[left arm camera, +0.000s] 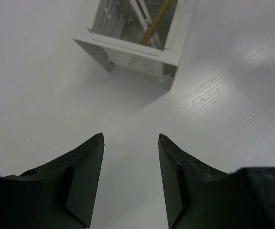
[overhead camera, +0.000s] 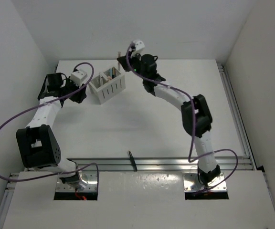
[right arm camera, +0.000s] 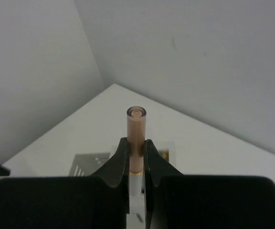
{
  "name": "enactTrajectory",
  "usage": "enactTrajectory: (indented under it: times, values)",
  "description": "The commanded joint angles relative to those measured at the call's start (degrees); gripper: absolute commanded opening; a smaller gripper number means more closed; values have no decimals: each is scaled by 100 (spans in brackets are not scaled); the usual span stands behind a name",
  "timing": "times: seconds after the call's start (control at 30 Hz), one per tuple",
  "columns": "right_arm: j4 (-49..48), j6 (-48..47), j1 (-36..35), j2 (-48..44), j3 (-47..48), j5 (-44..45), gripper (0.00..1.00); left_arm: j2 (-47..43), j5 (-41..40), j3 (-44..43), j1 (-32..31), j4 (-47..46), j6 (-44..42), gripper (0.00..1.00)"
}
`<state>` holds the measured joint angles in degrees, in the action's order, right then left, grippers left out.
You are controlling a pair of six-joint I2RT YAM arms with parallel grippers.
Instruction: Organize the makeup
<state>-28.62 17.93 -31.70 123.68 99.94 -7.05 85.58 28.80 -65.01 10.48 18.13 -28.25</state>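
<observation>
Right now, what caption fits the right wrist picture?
Right jaws pinch a tan makeup stick by the white box.

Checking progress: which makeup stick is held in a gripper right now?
The tan stick, pinched in the right gripper; the left gripper hangs open, empty.

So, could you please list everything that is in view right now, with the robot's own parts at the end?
table: one, white, under everything.
metal rail: one, silver, along the table's near edge.
slotted box: one, white, far left part of the table.
sticks in the box: several, exact count unclear, one yellowish-tan and some white, leaning inside.
tan makeup stick: one, tan above a white lower part, clamped upright, raised near the slotted box.
black stick: one, black, lying across the metal rail.
left gripper: one, black, open and empty, beside the slotted box.
right gripper: one, black, shut on the tan makeup stick.
</observation>
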Motion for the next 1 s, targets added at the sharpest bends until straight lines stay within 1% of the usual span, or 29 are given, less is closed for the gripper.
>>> enactTrajectory:
  times: [0.0, 0.03, 0.07, 0.1, 0.17, 0.27, 0.4, 0.57, 0.63, 0.67, 0.77, 0.8, 0.83, 0.87, 0.97]
  values:
    - [-1295, -666, -397, 990, 1468, 379, 0, -269, -23, 242, 7, 235, -32, 55]
    - [-1121, -790, -424, 1575, 1771, 380, 0, -270, -23, 296, 7, 235, -31, 55]
    - [-997, -817, -424, 1754, 2096, 449, 0, -322, -23, 348, 7, 235, 38, 55]
    - [-787, -887, -416, 1895, 2744, 485, 0, -323, -23, 419, 7, 235, 126, 55]
    - [-820, -976, -389, 2195, 2873, 695, 0, -323, -23, 480, 7, 235, 196, 55]
    - [-943, -1143, -310, 2091, 2401, 880, 0, -323, 30, 534, 7, 235, 337, 54]
    - [-1084, -1187, -266, 1888, 1609, 785, 0, -270, 30, 534, 7, 235, 451, 54]
    - [-1049, -1082, -328, 1880, 1309, 609, 0, -270, 30, 534, 7, 235, 505, 54]
    - [-1093, -1064, -363, 1792, 1012, 573, 1, -270, -119, 534, 7, 235, 557, 54]
    - [-1258, -1064, -380, 1722, 914, 599, 7, -270, -120, 534, 7, 235, 557, 54]
    - [-1286, -1029, -398, 1545, 720, 696, 35, -270, -173, 586, 59, 235, 610, 54]
    - [-1269, -1046, -407, 1476, 737, 696, 52, -270, -173, 586, 59, 235, 610, 54]
    - [-1260, -1029, -433, 1458, 737, 679, 57, -270, -173, 586, 59, 235, 610, 54]
    - [-1277, -1037, -424, 1431, 729, 679, 60, -270, -173, 586, 59, 235, 610, 54]
    - [-1373, -1073, -468, 1265, 598, 696, 65, -270, -173, 586, 59, 235, 663, 54]
